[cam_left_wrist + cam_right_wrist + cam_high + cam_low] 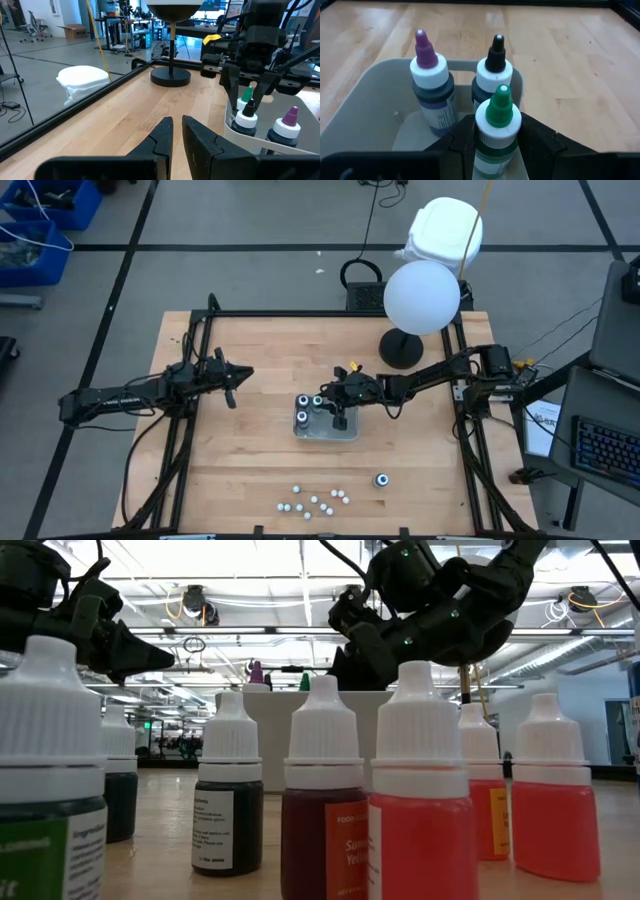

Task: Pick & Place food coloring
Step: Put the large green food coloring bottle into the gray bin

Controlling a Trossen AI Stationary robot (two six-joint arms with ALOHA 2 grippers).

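Fingers of your right end effector (497,142) pinch the green-tipped, white-capped food coloring bottle (498,122) upright inside the clear tray (375,100); your left end effector (177,137), nearly pressed together, waits aside.

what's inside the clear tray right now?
Three small dark bottles stand in the clear plastic tray: purple-tipped, black-tipped, and green-tipped, the last between the right gripper's jaws. The gripper covers the tray floor under that bottle.

The green-tipped bottle (497,131) is cut off at the right wrist picture's bottom edge, its label partly showing between the right gripper (496,145) fingers.
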